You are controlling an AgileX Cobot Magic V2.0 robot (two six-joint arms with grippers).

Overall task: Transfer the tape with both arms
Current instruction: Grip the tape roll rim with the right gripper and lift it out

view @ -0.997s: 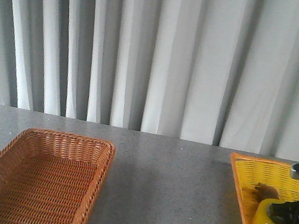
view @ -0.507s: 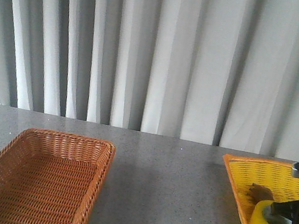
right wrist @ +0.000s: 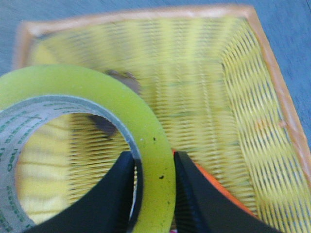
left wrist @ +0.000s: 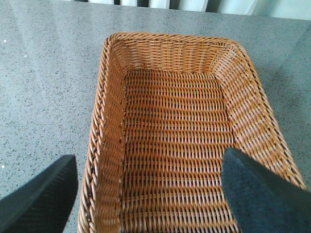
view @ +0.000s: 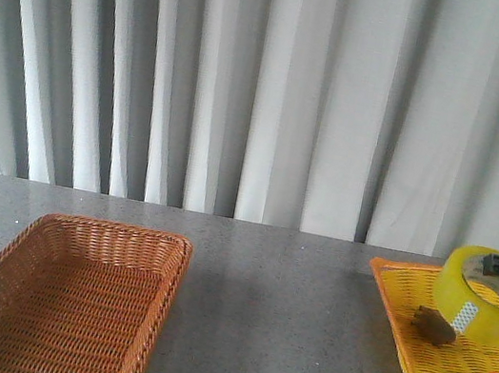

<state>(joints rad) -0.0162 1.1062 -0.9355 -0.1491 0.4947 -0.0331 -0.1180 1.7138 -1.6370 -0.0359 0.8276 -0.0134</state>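
Yellow tape (view: pixel 486 296) now higher, airborne

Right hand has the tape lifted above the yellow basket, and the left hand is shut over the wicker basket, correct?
Not quite. The left hand is open, its fingers spread wide over the wicker basket, as the left wrist view shows. The right hand does hold the tape lifted above the yellow basket.

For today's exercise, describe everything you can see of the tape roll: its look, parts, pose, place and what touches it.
The tape is a wide roll of translucent yellow film on a pale core printed in green. It hangs tilted in the air above the yellow basket, touching nothing beneath. The right gripper holds it, its black jaws pinching the roll's wall, one inside the core and one outside.
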